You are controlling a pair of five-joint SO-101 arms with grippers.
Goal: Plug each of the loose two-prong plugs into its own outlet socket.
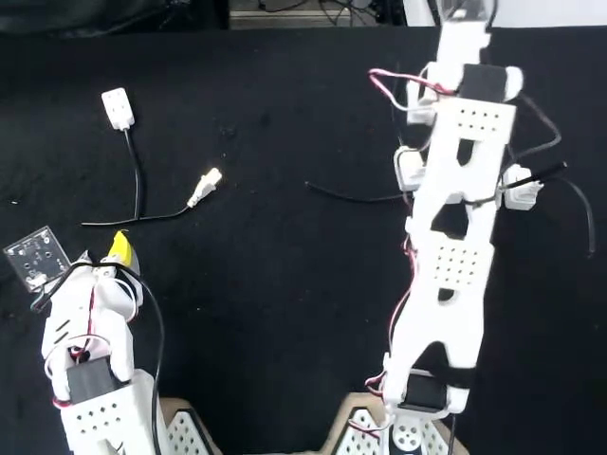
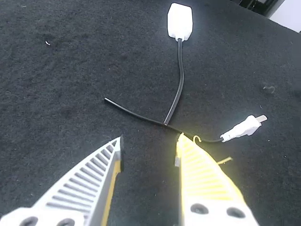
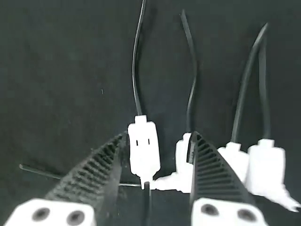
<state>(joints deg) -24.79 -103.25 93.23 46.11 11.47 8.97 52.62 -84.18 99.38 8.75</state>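
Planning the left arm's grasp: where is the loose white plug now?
In the high view the plug lies left of centre, below-right of the white socket and just beyond the left tool.

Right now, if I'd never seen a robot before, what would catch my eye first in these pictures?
The long white right arm stretches up the black table's right side, its open right pincer framing a white two-slot socket. At the near left, the left pincer, one finger yellow, stands open facing a loose plug and another white socket on thin black cables.
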